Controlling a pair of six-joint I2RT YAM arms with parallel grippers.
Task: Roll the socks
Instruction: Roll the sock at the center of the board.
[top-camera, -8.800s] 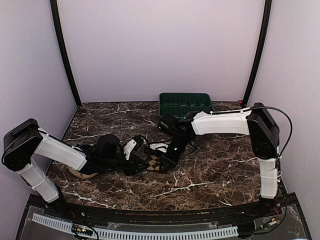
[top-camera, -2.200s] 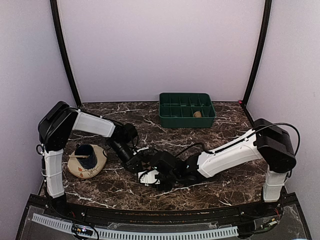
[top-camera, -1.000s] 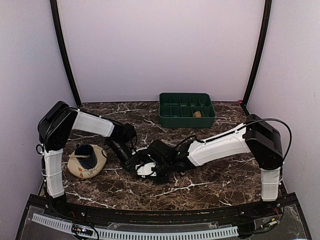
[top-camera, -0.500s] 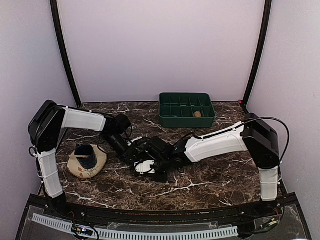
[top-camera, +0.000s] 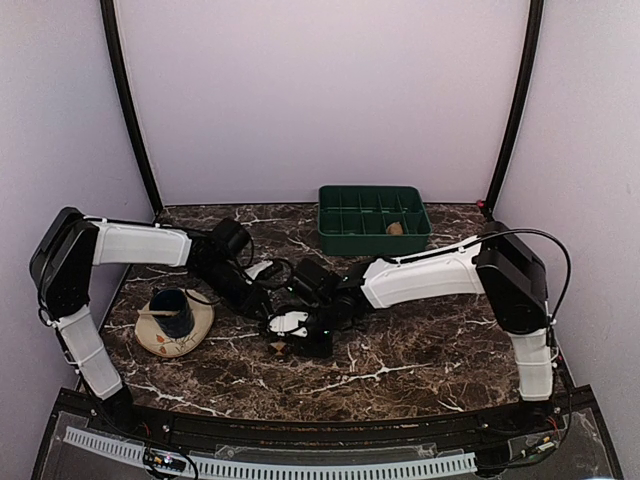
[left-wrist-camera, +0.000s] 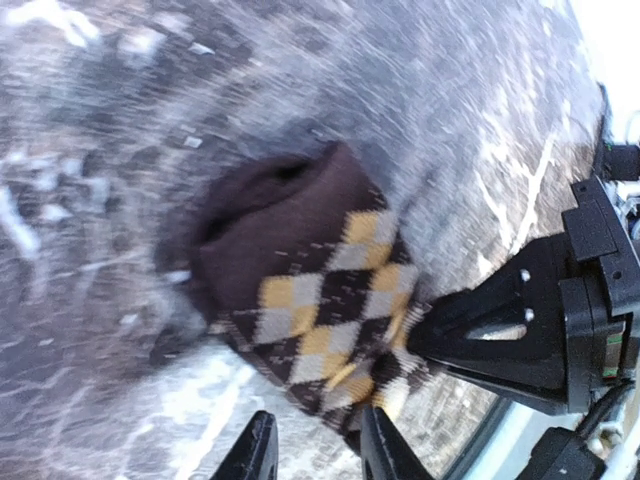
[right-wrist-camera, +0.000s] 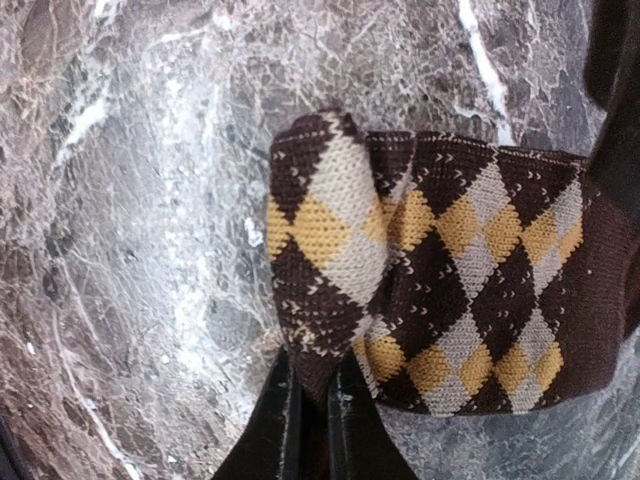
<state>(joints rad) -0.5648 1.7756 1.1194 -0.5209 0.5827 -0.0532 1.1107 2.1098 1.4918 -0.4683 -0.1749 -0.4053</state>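
A brown, black and cream diamond-check sock (left-wrist-camera: 315, 300) lies bunched into a short roll on the marble table. My right gripper (right-wrist-camera: 312, 420) is shut on the brown edge of the sock (right-wrist-camera: 440, 290), pinching a fold between its fingers. My left gripper (left-wrist-camera: 318, 455) stands open just short of the roll, with nothing between its fingers. In the top view both grippers meet at the table's middle, left gripper (top-camera: 272, 308) and right gripper (top-camera: 295, 340), and they hide most of the sock. A small tan-brown sock (top-camera: 396, 228) lies in the green tray.
The green compartment tray (top-camera: 345, 215) stands at the back centre. A cream dish (top-camera: 200, 325) holding a dark blue cup (top-camera: 174, 310) sits at the left, close to the left arm. Purple walls enclose the table on three sides.
My left gripper has closed slightly and drawn back a little. The right gripper has stayed shut on the sock and shifted slightly left.
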